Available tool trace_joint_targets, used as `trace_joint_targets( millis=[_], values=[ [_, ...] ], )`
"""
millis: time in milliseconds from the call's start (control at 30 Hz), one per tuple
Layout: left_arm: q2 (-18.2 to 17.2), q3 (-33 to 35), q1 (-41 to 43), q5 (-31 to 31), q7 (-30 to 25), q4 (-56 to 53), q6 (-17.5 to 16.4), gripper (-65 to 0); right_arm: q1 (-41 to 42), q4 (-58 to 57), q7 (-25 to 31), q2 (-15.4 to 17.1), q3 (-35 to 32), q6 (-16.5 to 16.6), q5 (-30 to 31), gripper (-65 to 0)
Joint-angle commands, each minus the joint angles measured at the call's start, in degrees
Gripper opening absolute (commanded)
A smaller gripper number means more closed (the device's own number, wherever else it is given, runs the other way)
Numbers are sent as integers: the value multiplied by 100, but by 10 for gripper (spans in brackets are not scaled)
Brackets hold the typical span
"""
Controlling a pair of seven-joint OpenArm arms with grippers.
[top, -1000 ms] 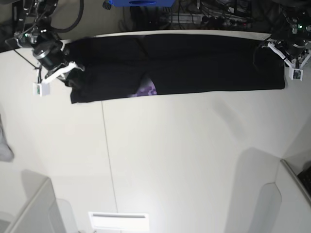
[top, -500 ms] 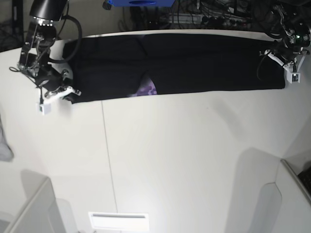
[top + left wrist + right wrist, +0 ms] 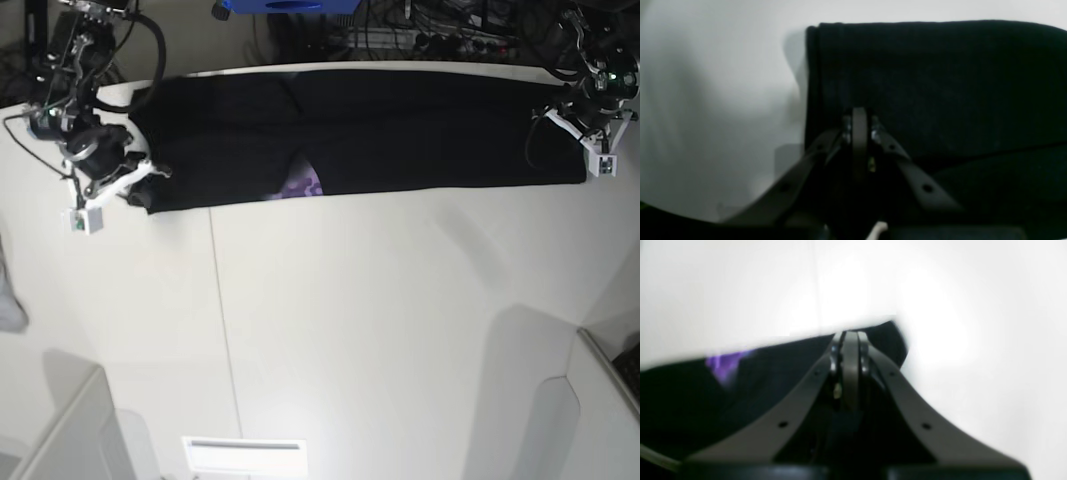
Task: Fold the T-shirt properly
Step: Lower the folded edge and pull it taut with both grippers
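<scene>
Two grippers sit clenched at opposite ends of the large black cloth T-shirt (image 3: 360,130), a long band across the top of the base view on the white table (image 3: 350,330). The right gripper (image 3: 850,336) and left gripper (image 3: 859,113) seemingly hold nothing; blur hides contact.

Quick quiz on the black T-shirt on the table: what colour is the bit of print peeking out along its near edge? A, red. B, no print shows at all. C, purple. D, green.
C: a small purple patch shows at the near edge of the T-shirt in the base view, and the right wrist view shows the same purple against the black cloth.
</scene>
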Motion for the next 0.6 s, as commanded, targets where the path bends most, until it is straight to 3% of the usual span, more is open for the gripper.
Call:
trace_joint_targets(
  millis=[0,67,267,433,567],
  values=[
    [-76,-23,2,-26,-113,12,16,-650,-76,68,-19,-58,15,22,62,-650],
    [-76,-23,-33,-26,-122,-172,16,-650,-261,-64,42,-173,15,22,53,-650],
    [-102,294,-112,0,-385,-700,34,-650,-428,-934,359,-120,6,57,53,-650],
    [-41,857,-191,923,-869,-1078,254,-650,-225,-1726,561,30,6,65,44,-650],
    [38,1041,-323,1055,-860,-1131,254,-650,-41,-2227,798,162,24,39,44,-650]
  ],
)
